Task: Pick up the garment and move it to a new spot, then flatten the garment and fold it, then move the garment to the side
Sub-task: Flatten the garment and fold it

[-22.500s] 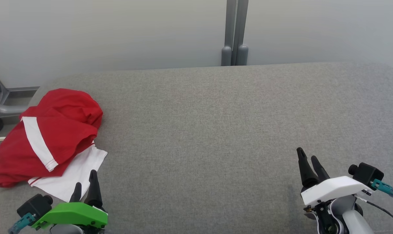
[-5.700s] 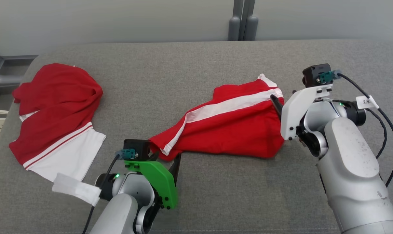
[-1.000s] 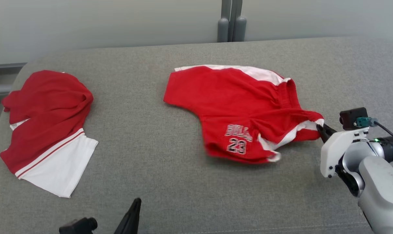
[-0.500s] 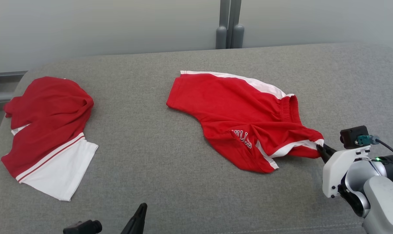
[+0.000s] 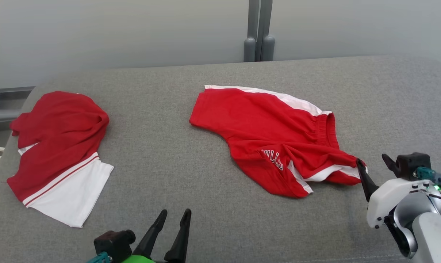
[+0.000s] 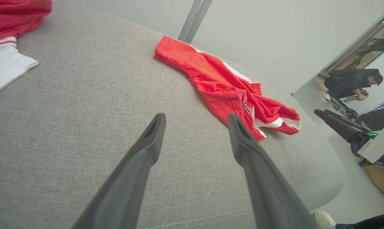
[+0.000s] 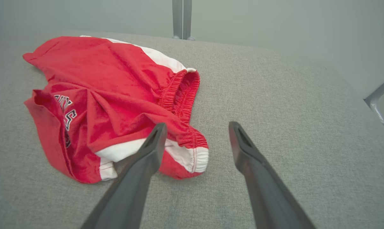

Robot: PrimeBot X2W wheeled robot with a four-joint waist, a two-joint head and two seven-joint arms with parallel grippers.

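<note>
Shorts (image 5: 275, 138) in red, with a white side stripe and an elastic waistband, lie rumpled on the grey fabric-covered bench (image 5: 206, 190), a little right of its middle. One leg is spread flat toward the far left. The other is folded over on itself, so the white lettering on it is partly hidden (only the last few letters read). The waistband end points toward the robot's right side.

The right pincer (image 5: 372, 160) is raised above the bench near that waistband corner with its jaws spread apart, grasping nothing. In the head view one dark finger tip is right at the white-edged corner, but it is above the cloth, not touching it. In the right wrist view the same corner of the shorts (image 7: 115, 82) lies in the gap of the right pincer (image 7: 197, 125), with one finger crossing in front of the white stripe.

The left pincer (image 5: 175, 213) is at the near edge of the bench, well apart from the shorts, its jaws also parted and empty. The left wrist view looks past the left pincer (image 6: 195, 119) to the shorts (image 6: 223, 86).

A second red-and-white garment (image 5: 56, 146) lies bunched at the far left of the bench, apart from the shorts. Two grey posts (image 5: 259, 33) stand behind the bench against the pale wall.
</note>
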